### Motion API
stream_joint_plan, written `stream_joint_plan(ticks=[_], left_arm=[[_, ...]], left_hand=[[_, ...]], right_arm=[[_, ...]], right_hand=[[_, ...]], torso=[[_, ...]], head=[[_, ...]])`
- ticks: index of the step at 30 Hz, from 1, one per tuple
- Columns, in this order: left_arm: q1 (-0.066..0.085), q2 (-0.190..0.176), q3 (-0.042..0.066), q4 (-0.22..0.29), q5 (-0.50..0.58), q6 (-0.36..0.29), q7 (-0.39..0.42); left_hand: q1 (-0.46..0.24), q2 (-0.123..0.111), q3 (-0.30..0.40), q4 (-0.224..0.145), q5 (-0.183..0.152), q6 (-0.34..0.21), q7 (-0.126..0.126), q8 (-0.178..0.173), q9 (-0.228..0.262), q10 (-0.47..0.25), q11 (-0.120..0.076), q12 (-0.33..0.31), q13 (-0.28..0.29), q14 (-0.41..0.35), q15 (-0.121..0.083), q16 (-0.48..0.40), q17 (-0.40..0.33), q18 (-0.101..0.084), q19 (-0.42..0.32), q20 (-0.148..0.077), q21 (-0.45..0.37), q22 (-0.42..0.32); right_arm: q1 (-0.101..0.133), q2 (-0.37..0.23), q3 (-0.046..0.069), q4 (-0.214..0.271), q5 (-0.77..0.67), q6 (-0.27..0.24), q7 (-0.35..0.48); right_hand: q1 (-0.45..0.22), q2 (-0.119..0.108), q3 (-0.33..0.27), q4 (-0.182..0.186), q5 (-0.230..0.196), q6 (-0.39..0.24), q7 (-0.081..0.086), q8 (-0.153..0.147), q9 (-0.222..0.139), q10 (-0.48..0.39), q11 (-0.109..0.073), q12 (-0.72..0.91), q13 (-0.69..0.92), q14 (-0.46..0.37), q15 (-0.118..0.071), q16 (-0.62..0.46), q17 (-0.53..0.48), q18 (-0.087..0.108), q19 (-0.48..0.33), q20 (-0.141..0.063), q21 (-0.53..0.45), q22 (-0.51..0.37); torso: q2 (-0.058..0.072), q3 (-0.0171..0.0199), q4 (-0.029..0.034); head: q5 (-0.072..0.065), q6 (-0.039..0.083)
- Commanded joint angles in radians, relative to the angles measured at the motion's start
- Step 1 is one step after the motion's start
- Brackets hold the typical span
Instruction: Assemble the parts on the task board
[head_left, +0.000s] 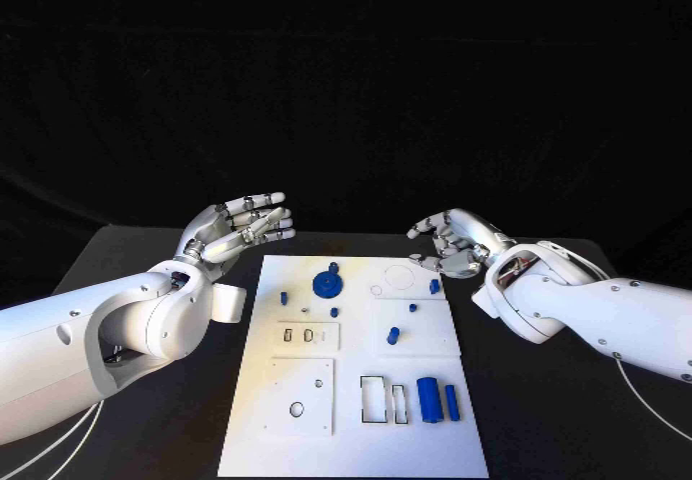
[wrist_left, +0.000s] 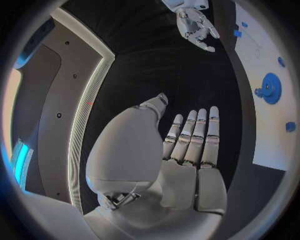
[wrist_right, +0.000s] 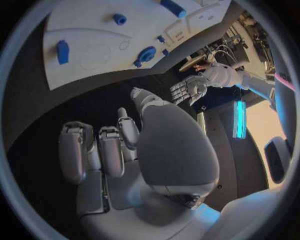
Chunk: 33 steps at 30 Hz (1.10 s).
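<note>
2 hands flank your task board (head_left: 361, 440), whose long axis runs away from you mid-table (head_left: 144, 260). Left hand (head_left: 242, 228): fingers straight, apart, empty. Right hand (head_left: 450, 243): fingers curled, empty, over the board's far right corner.

Bright overhead light glares off the task board (head_left: 361, 420) against dark surroundings; wrist views bend at edges.
</note>
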Motion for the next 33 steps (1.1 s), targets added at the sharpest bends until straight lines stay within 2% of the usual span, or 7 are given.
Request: stream_joint_plan(ticks=[1,6,10,16,21,26,33], left_arm=[[0.001,0.004,0.001,-0.004,0.002,0.022,0.011],[0.0,0.007,0.0,-0.012,0.002,0.027,0.012],[-0.001,0.008,0.0,-0.016,0.003,0.029,0.013],[-0.002,0.007,0.0,-0.018,0.003,0.031,0.014],[-0.002,0.007,0.0,-0.018,0.003,0.032,0.013],[-0.002,0.006,0.0,-0.018,0.003,0.032,0.013],[-0.002,0.005,0.0,-0.015,0.003,0.031,0.013]], left_hand=[[-0.004,-0.003,0.005,0.0,-0.004,0.001,0.109,-0.005,-0.001,0.006,-0.001,-0.004,-0.001,0.005,0.0,-0.005,0.0,0.012,0.004,0.001,-0.005,-0.001],[-0.004,-0.004,0.006,-0.001,-0.004,0.003,0.109,-0.005,-0.001,0.006,-0.001,-0.005,0.0,0.006,0.0,-0.005,0.0,0.012,0.005,0.001,-0.005,-0.001],[-0.004,-0.004,0.006,-0.001,-0.004,0.003,0.109,-0.005,-0.001,0.006,-0.001,-0.005,0.0,0.006,0.0,-0.005,0.0,0.012,0.005,0.001,-0.005,-0.001],[-0.004,-0.004,0.006,-0.001,-0.004,0.003,0.109,-0.005,-0.001,0.007,-0.001,-0.005,0.0,0.006,0.0,-0.005,0.0,0.012,0.005,0.001,-0.005,-0.002],[-0.004,-0.004,0.006,-0.001,-0.004,0.003,0.109,-0.005,-0.001,0.007,-0.001,-0.005,0.0,0.006,0.0,-0.005,0.0,0.012,0.005,0.001,-0.005,-0.002],[-0.004,-0.004,0.006,-0.001,-0.004,0.003,0.109,-0.005,-0.001,0.007,-0.001,-0.005,0.0,0.006,0.0,-0.005,0.0,0.012,0.005,0.001,-0.005,-0.002],[-0.004,-0.004,0.006,-0.001,-0.004,0.003,0.109,-0.005,-0.001,0.007,-0.001,-0.005,0.0,0.006,0.0,-0.005,0.0,0.012,0.005,0.001,-0.005,-0.002]], right_arm=[[-0.001,-0.045,-0.003,0.014,0.202,0.128,0.125],[-0.016,-0.109,-0.008,0.001,0.211,0.175,0.163],[-0.038,-0.117,-0.012,-0.026,0.2,0.192,0.17],[-0.071,-0.095,-0.014,-0.068,0.163,0.144,0.144],[-0.085,-0.071,-0.014,-0.101,0.157,0.1,0.126],[-0.095,-0.049,-0.014,-0.126,0.149,0.091,0.11],[-0.108,-0.022,-0.014,-0.148,0.139,0.089,0.098]], right_hand=[[0.002,-0.016,0.012,-0.003,-0.002,0.011,0.0,0.007,-0.001,-0.031,-0.001,-0.03,-0.033,0.062,-0.009,-0.008,0.094,0.013,-0.018,-0.006,-0.03,0.138],[0.016,-0.044,0.023,-0.022,-0.003,0.015,-0.003,0.015,-0.002,-0.089,-0.002,-0.086,-0.094,0.057,-0.011,-0.016,0.079,0.024,-0.046,-0.007,-0.073,0.111],[0.017,-0.047,0.023,-0.023,-0.003,0.014,-0.003,0.015,-0.003,-0.092,-0.002,-0.09,-0.098,0.056,-0.011,-0.017,0.079,0.024,-0.049,-0.007,-0.077,0.109],[0.021,-0.042,0.029,-0.026,-0.002,0.016,-0.003,0.018,-0.002,-0.077,-0.003,-0.076,-0.084,0.064,-0.012,-0.007,0.104,0.02,-0.036,-0.008,-0.061,0.12],[0.017,-0.041,0.034,-0.028,-0.002,0.02,-0.003,0.022,-0.002,-0.049,-0.004,-0.051,-0.059,0.069,-0.012,0.0,0.121,0.013,-0.016,-0.009,-0.035,0.138],[0.015,-0.039,0.039,-0.029,-0.002,0.024,-0.005,0.026,-0.002,-0.041,-0.005,-0.043,-0.052,0.071,-0.013,0.002,0.127,0.01,-0.007,-0.01,-0.024,0.146],[0.015,-0.037,0.045,-0.031,-0.002,0.02,-0.004,0.025,-0.003,-0.036,-0.005,-0.039,-0.049,0.073,-0.013,0.005,0.134,0.007,0.001,-0.01,-0.014,0.153]], torso=[[-0.006,0.0082,-0.0103],[-0.007,0.0142,-0.0135],[-0.01,0.0175,-0.0148],[-0.007,0.023,-0.0155],[-0.007,0.0193,-0.0109],[-0.004,0.0202,-0.0101],[-0.004,0.0184,-0.0104]], head=[[-0.003,0.001],[-0.004,0.002],[-0.006,-0.001],[0.002,-0.003],[-0.005,-0.002],[-0.003,-0.003],[-0.001,-0.006]])
